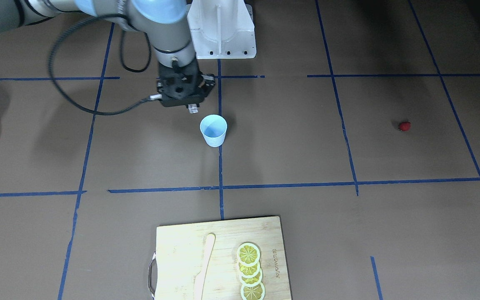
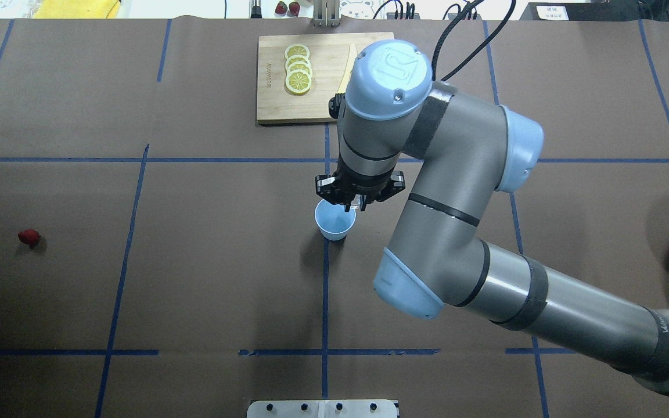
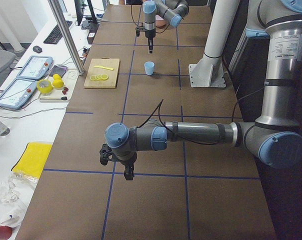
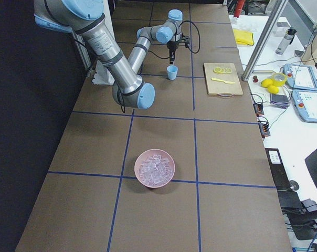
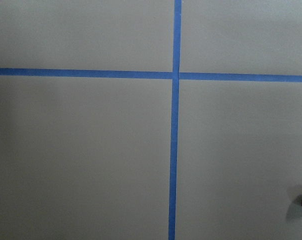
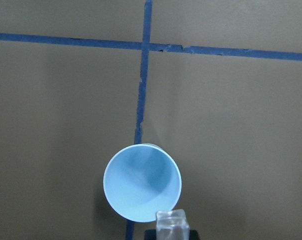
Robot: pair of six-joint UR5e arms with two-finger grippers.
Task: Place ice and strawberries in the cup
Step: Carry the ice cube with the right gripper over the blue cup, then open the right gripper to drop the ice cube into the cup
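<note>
Brown, blue-taped counter [image 2: 195,261] bears a pale-blue tapered cup [image 2: 335,223] centrally, a tiny red strawberry [image 2: 29,237] toward the left edge, a pink round bowl [image 4: 155,168] near the right edge, and a bamboo cutting board [image 2: 276,87] at the far edge.

Pale-blue cup [image 1: 213,130] stands upright, ice cube [image 6: 172,221] over its rim, strawberry [image 1: 404,126] well apart.

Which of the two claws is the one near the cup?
The right claw: it hangs just over the rim of the cup, gripping an ice cube. The left claw is far from the cup, out on the robot's left.
</note>
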